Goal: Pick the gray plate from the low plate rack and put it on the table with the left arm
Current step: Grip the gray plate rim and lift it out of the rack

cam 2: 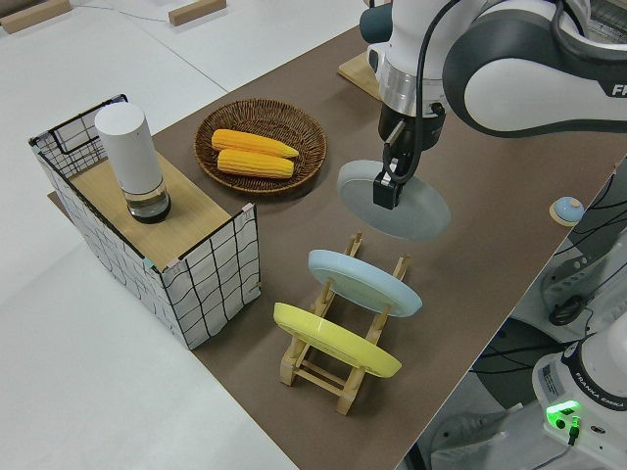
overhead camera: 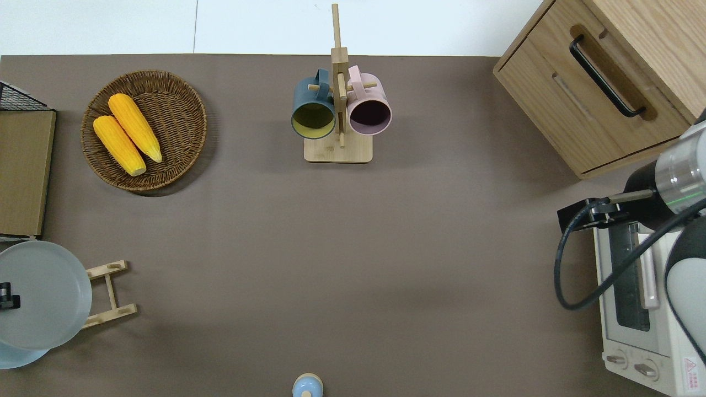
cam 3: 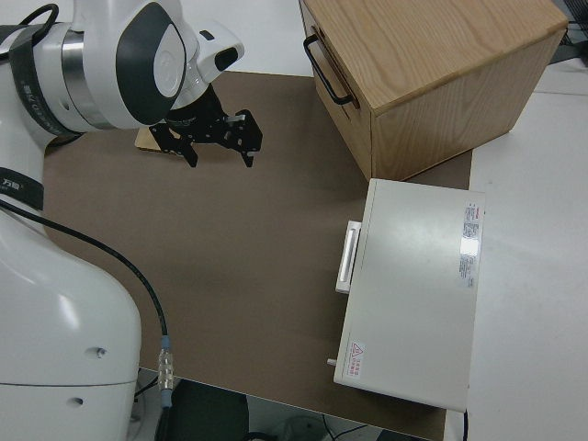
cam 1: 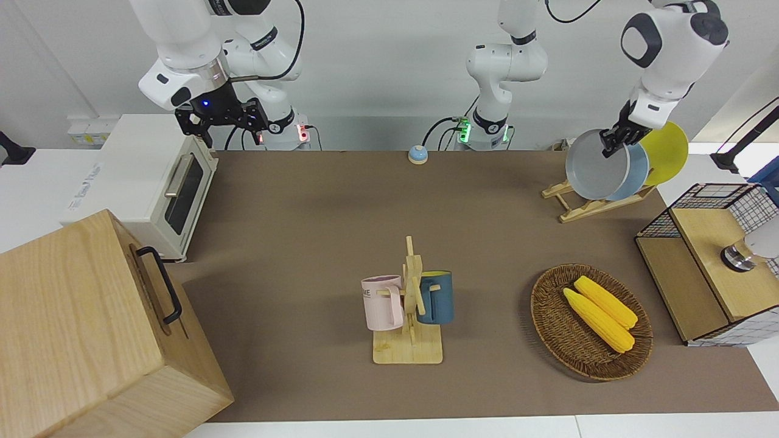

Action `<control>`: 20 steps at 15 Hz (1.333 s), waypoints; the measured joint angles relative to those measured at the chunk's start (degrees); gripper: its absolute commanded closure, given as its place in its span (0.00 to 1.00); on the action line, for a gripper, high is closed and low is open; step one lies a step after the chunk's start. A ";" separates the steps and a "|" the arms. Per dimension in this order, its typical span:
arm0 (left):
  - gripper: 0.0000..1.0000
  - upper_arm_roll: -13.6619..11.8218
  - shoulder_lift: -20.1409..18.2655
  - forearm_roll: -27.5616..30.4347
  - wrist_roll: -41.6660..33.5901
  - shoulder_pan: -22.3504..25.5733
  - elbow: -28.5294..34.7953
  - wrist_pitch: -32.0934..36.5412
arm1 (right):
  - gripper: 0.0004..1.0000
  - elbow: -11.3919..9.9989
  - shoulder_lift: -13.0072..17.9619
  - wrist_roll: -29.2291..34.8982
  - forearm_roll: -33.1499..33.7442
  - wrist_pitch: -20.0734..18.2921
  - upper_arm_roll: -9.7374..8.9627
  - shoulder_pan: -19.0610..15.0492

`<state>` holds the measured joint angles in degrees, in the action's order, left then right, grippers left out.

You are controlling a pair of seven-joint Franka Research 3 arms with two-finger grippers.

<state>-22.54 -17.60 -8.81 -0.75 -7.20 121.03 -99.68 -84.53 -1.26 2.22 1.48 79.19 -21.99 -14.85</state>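
1. Over the low plate rack (cam 2: 343, 328), at the left arm's end of the surface (cam 1: 316, 231): gray plate (cam 2: 397, 201) lifted clear, tilted, rim clamped in the left tool (cam 2: 387, 186).
2. In the rack: light-blue plate (cam 2: 364, 282), yellow plate (cam 2: 336, 340), both partly hidden in the front view.
3. Overhead: gray plate and left tool cut off by the edge.
4. Right tool (cam 3: 219, 138): spread apart, parked.

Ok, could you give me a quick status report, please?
Left gripper shut on gray plate, lifted clear of low plate rack. Right arm parked, gripper open. Bare table beside the rack.
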 measured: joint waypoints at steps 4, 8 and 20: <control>0.98 1.64 -0.34 2.23 0.00 -0.04 -8.22 8.68 | 0.02 0.00 0.00 0.00 0.00 0.00 0.00 0.00; 0.98 3.71 -0.50 4.85 0.34 -0.05 -13.62 15.31 | 0.02 0.00 0.00 0.00 0.00 0.00 0.00 0.00; 0.98 3.21 7.57 21.25 5.42 -7.48 -13.15 17.09 | 0.02 0.00 0.00 0.00 0.00 0.00 0.00 0.00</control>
<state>-19.32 -10.03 12.43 4.67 -14.69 107.87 -82.59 -84.53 -1.26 2.22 1.48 79.19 -21.99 -14.85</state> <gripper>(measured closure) 0.907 0.013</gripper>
